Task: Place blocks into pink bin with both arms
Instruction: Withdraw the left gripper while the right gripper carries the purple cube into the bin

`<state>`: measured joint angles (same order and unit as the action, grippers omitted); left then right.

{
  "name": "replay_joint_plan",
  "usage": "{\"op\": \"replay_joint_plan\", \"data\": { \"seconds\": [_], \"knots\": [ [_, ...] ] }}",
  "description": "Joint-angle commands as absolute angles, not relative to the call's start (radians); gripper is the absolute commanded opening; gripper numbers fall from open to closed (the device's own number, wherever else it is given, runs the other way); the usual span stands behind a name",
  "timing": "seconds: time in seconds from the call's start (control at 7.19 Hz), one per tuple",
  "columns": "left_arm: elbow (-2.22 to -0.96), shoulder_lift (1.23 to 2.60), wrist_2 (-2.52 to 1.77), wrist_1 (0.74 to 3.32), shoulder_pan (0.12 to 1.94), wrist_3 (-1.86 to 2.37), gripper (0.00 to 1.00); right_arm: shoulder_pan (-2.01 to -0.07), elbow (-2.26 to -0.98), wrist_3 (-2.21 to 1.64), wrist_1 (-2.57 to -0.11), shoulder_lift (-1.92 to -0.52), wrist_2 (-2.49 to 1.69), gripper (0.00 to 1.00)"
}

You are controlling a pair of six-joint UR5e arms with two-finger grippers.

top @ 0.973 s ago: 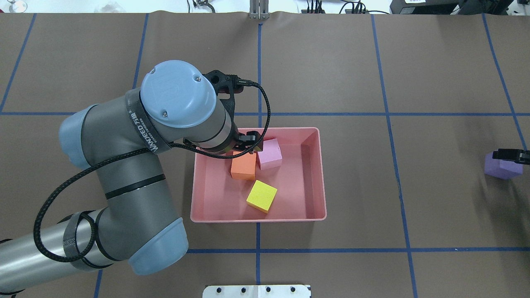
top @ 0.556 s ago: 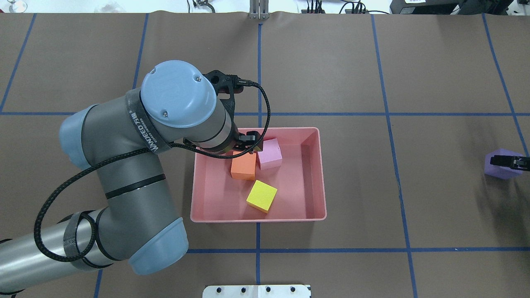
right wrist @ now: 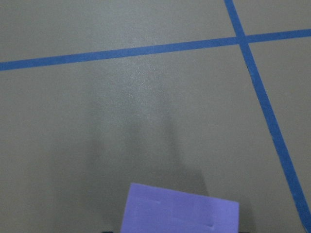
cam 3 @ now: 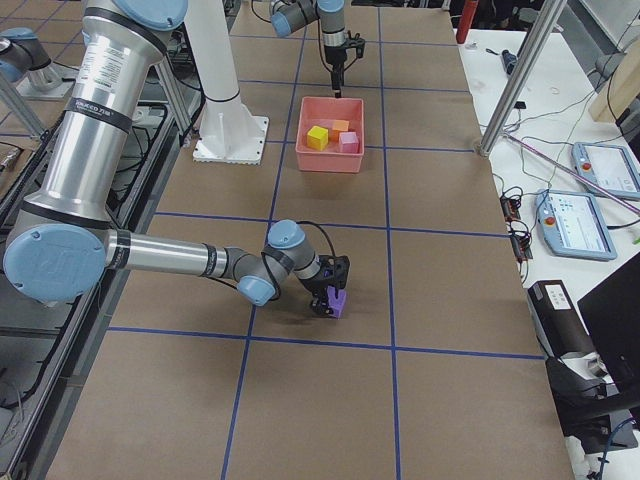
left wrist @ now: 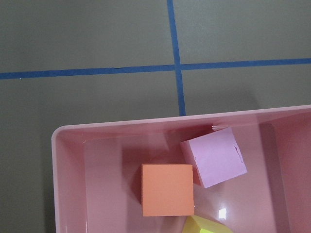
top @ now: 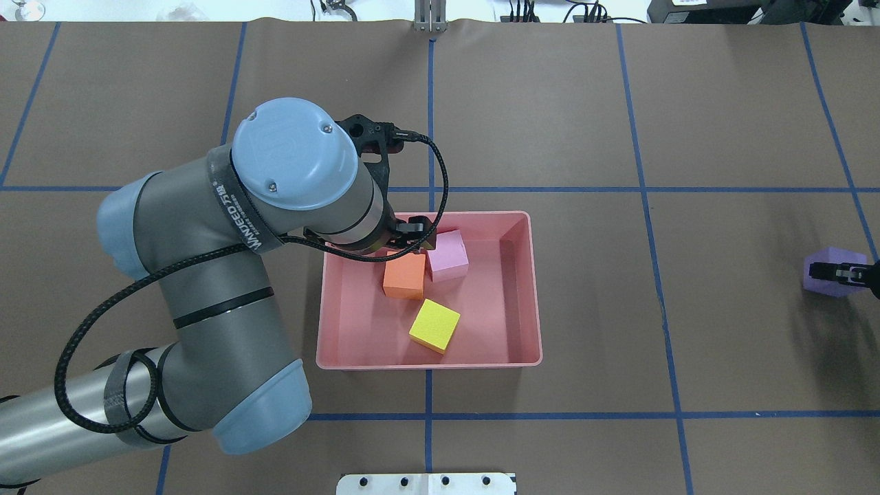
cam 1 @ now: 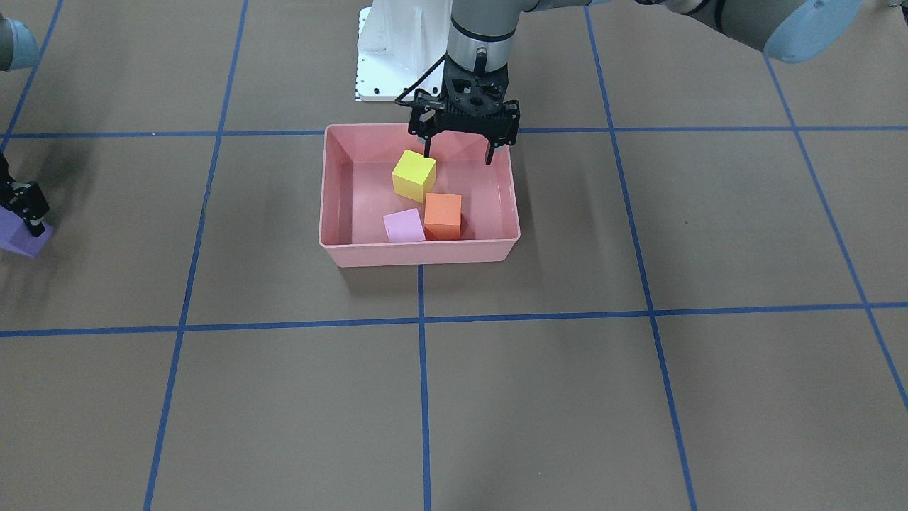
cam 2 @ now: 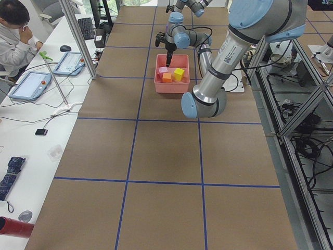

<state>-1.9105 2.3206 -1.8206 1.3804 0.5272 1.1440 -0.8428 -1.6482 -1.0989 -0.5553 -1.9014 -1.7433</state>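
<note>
Right hand (top: 842, 273) has sunk onto the purple foam cube (top: 828, 289); clamped or not, cannot tell; an off-centre pinch might drop it. Left hand (cam 1: 457, 155) hangs spread.

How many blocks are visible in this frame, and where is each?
4. The yellow block, orange block and pink block lie inside the bin; the purple block is outside it, far to the robot's right. No others show.

Salmon-pink bin (top: 357, 330); yellow cube (top: 434, 326), orange cube (top: 404, 277), light pink cube (top: 447, 256), purple cube (top: 821, 283); brown table (top: 742, 124) with blue grid lines (top: 550, 189).
</note>
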Motion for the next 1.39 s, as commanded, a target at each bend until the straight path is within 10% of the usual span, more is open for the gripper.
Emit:
{"op": "replay_joint_plan", "data": {
  "seconds": [0.0,1.25],
  "knots": [
    [-2.038,2.19,-1.828,1.378,0.581,0.966,1.0,-0.844,-1.73,-1.089,-0.567,-1.896,-1.755,0.0],
    [-2.024,1.583,-2.3,1.503,1.317,-0.095,1.0,-0.807,-2.091,-1.162,-1.341,-1.415,-1.884,0.0]
  ]
}}
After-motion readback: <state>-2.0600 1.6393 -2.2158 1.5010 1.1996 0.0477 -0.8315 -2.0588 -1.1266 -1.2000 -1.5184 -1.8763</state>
